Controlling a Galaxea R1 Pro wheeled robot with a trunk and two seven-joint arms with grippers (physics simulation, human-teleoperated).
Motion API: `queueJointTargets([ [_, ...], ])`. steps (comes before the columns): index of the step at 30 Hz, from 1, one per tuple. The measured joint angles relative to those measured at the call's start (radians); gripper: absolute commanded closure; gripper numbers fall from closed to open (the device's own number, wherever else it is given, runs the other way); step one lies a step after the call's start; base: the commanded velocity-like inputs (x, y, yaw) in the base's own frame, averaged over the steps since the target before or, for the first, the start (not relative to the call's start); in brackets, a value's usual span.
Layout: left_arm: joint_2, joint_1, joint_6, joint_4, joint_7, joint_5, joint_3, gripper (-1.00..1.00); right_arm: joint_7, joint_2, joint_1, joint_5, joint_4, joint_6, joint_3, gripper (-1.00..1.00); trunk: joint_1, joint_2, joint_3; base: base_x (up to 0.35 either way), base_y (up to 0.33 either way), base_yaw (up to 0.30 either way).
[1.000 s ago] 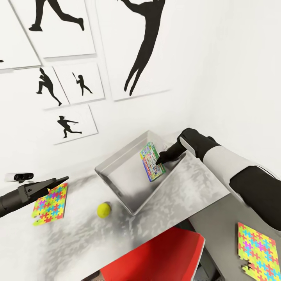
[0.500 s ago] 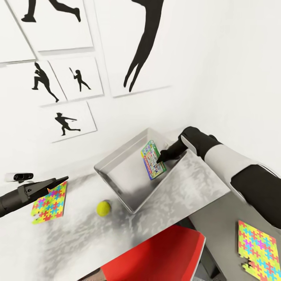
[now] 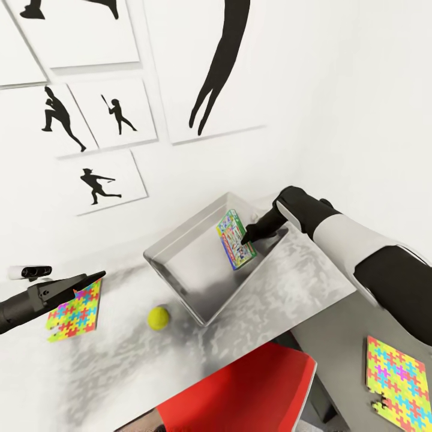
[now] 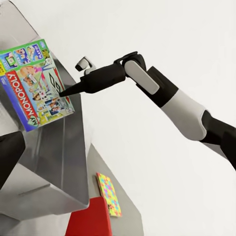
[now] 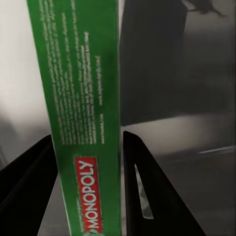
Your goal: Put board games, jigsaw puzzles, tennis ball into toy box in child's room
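Item: board game (image 3: 235,240), a green-edged Monopoly box. Held on edge inside the toy box (image 3: 180,264), tilted, its lower corner close to the tray floor; contact with the floor cannot be told. The right end effector (image 3: 246,237) is closed on the box's thin side, and the right wrist view shows a finger (image 5: 147,196) on each face.

Item: tennis ball (image 3: 158,317). On the desk (image 3: 288,282), just outside the toy box's near wall.

Item: jigsaw puzzles. One (image 3: 74,311) on the desk, well apart from the toy box, under the left end effector (image 3: 90,278), which holds nothing; how far it is open I cannot tell. The other (image 3: 397,383) on the lower dark section, beyond the toy box's right corner.

Change against the earlier frames: the whole head view has slid, the wall pictures (image 3: 111,180) sitting higher, so the camera has moved. The board game keeps its place in the toy box, still gripped.

Status: judged one toy at the point of release; ball and both jigsaws outstanding.
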Motion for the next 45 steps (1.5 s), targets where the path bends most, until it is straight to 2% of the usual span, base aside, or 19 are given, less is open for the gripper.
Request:
queueJointTargets([
  [12, 0.0, 0.001, 0.0, 0.0, 0.0, 0.0, 0.0, -1.0, -0.001, 0.0, -0.02, -0.022, 0.001, 0.002, 0.01, 1.0, -0.001, -0.001, -0.018, 0.0, 0.0, 0.0],
  [32, 0.001, 0.0, 0.0, 0.0, 0.0, 0.0, 0.001, -1.0, -0.002, -0.001, -0.016, -0.011, -0.022, 0.002, 0.008, 1.0, -0.001, -0.001, -0.02, 0.0, 0.0, 0.0],
  [33, 0.001, 0.0, 0.0, 0.0, 0.0, 0.0, 0.001, -1.0, -0.002, -0.001, -0.016, -0.012, -0.022, 0.002, 0.008, -1.0, -0.001, -0.001, -0.02, 0.0, 0.0, 0.0],
  [34, 0.001, 0.0, 0.0, 0.0, 0.0, 0.0, 0.001, -1.0, 0.0, -0.001, -0.004, 0.009, -0.023, -0.001, 0.001, -1.0, 0.0, 0.0, -0.02, 0.0, 0.0, 0.0],
  [45, 0.001, 0.0, 0.0, 0.0, 0.0, 0.0, 0.001, -1.0, -0.003, -0.005, -0.004, 0.009, -0.023, -0.002, 0.0, -1.0, 0.0, 0.0, -0.02, 0.0, 0.0, 0.0],
])
